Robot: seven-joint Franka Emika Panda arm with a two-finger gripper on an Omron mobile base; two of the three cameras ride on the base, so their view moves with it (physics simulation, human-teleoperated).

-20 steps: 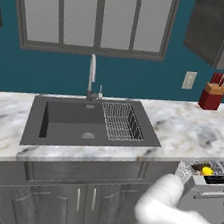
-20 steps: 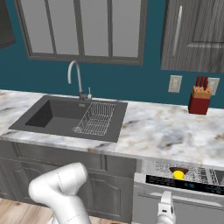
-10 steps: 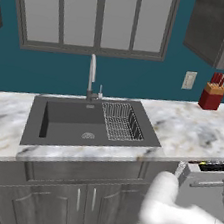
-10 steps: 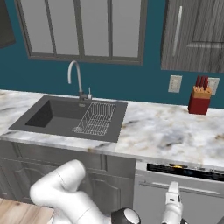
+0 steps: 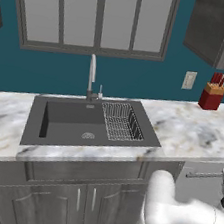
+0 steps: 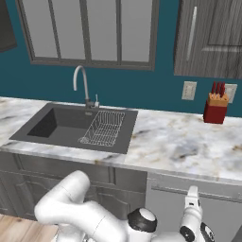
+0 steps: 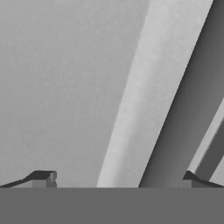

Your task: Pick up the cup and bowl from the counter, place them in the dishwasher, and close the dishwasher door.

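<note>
Dishwasher door, left base view: below the counter at right, looks shut; stiff hinged panel, best worked by its bar handle. Right base view: gripper at that bar. Hand view: jaws spread wide, nothing between, bar close ahead.

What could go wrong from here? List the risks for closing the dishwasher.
1. The dishwasher door looks upright and about shut, with the gripper pressed close against its front by the bar handle. Pushing further may strain the arm or scrape the panel.
2. The open fingers are close to the handle's bar; pulling away at an angle could snag it and tug the door open again.
</note>
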